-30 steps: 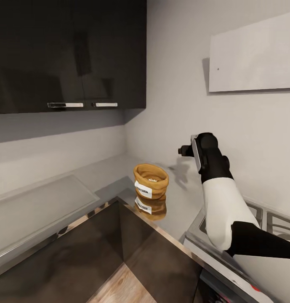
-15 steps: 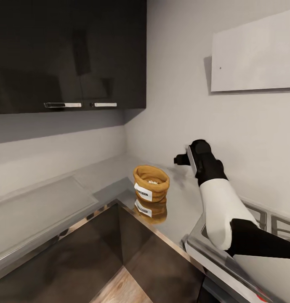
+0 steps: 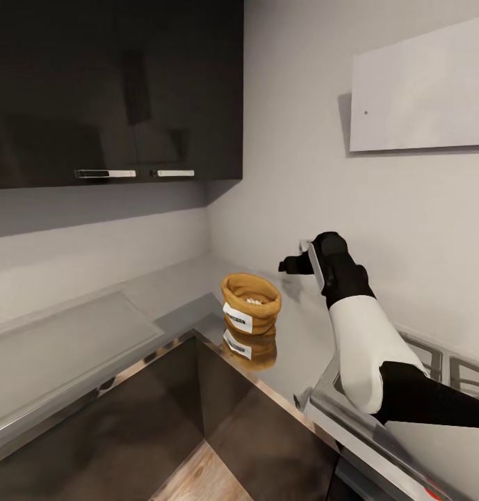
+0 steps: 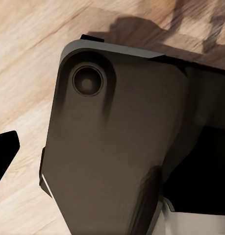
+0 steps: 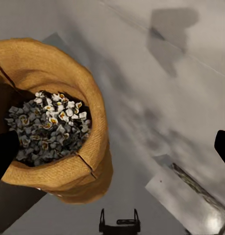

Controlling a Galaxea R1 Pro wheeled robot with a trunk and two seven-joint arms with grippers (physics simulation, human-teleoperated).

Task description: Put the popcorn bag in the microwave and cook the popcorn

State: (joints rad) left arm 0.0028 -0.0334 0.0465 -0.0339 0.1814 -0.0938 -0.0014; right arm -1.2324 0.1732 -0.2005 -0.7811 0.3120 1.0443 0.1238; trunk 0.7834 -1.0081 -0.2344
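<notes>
Head view: glossy black wall cabinets (image 3: 114, 90) fill the 10 to 12 o'clock region, with two chrome handles along their lower edge. The long glossy grey L-shaped countertop (image 3: 163, 285) runs from 9 o'clock into the corner and on toward 4 o'clock, where it meets a steel cooktop (image 3: 434, 362). A pale flat wall panel (image 3: 420, 90) hangs at 2 o'clock. The white-and-black right arm (image 3: 364, 334) reaches in from 4 o'clock toward the corner. The small tan-brown woven fabric popcorn bag (image 3: 250, 305) with rolled top and white label stands upright on the countertop at the inner corner edge, just below picture centre, mirrored in the surface. The right gripper (image 3: 289, 264) hangs above and at 2 o'clock of the bag, apart from it. Right wrist view: bag (image 5: 53, 122) open-topped, pale kernels (image 5: 48, 125) inside; dark fingertips (image 5: 5, 152) at opposite picture edges, spread wide, holding nothing. Left wrist view: dark robot body part (image 4: 117, 147) over pale wood floor (image 4: 24, 54); left gripper state cannot be told.
</notes>
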